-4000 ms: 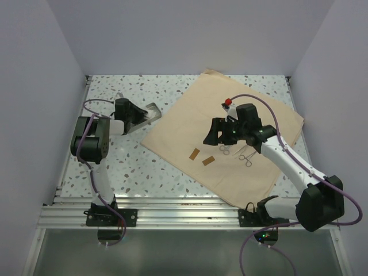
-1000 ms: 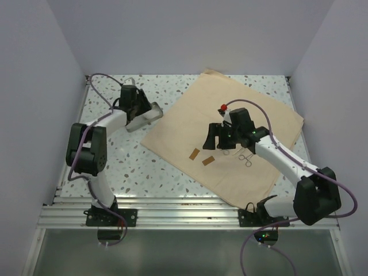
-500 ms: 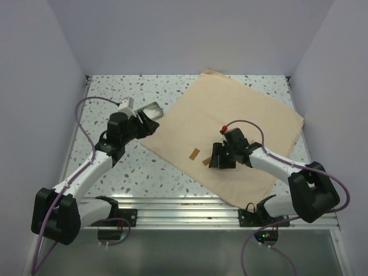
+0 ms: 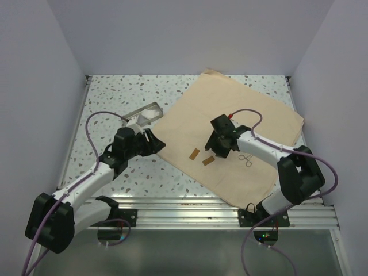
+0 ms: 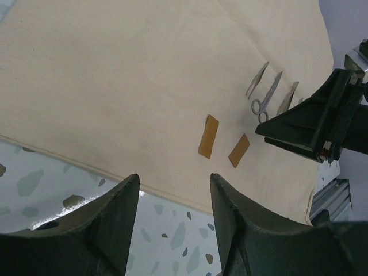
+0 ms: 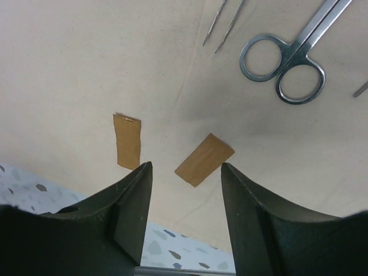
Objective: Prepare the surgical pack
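Broadly, the open room is at 9 o'clock: bare terrazzo table (image 4: 109,98) runs from the cloth to the left wall, broken only by the small steel tray (image 4: 147,111) at 10 o'clock. The surgical pack (image 4: 247,106) is not bundled. Its tan cloth lies flat and turned like a diamond, filling the right half of the table. Its 12 o'clock corner is at the back wall, its 3 o'clock corner is near the right wall, and its 6 o'clock corner is at the near rail.

Half a second ago the left claw (image 5: 173,190) was beside the tray. It now hangs just beside the cloth's 9 o'clock corner, fingers apart with nothing between them. The right claw (image 6: 185,167) hung high over the instruments then. Now it is lowered toward 11 o'clock of them, jaws apart and empty, above 2 brown tape strips (image 6: 128,141). The tray lies about where it was.

The cloth is plain and nearly smooth, with a faint crease. Scissors (image 6: 293,63) and slim tweezers (image 6: 221,23) lie loose on it, at 3 o'clock of the strips.
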Motion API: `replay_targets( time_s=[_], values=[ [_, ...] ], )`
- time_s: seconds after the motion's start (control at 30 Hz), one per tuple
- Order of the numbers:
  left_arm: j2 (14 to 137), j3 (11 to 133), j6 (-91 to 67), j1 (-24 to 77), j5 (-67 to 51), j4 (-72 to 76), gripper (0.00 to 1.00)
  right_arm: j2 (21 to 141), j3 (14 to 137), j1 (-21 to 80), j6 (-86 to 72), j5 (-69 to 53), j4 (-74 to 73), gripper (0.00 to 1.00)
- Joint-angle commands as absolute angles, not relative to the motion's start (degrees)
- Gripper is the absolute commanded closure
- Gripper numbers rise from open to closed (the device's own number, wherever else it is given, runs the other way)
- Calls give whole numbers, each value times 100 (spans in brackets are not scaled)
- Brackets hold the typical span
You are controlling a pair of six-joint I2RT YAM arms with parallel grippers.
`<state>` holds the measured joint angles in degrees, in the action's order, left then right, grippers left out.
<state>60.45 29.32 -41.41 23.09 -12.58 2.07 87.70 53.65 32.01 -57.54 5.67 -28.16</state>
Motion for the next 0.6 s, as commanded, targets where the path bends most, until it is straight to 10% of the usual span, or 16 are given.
replay_targets(
  time_s=[0.0, 0.57],
  values=[
    [6099, 3190, -4184, 2373, -1143, 395, 43, 9244, 6158, 3436, -6846, 1406, -4103, 45],
    [6205, 3287, -3938, 2373, -1450, 633, 39, 10247, 6952, 3858, -7980, 1934, -5247, 52]
  ],
)
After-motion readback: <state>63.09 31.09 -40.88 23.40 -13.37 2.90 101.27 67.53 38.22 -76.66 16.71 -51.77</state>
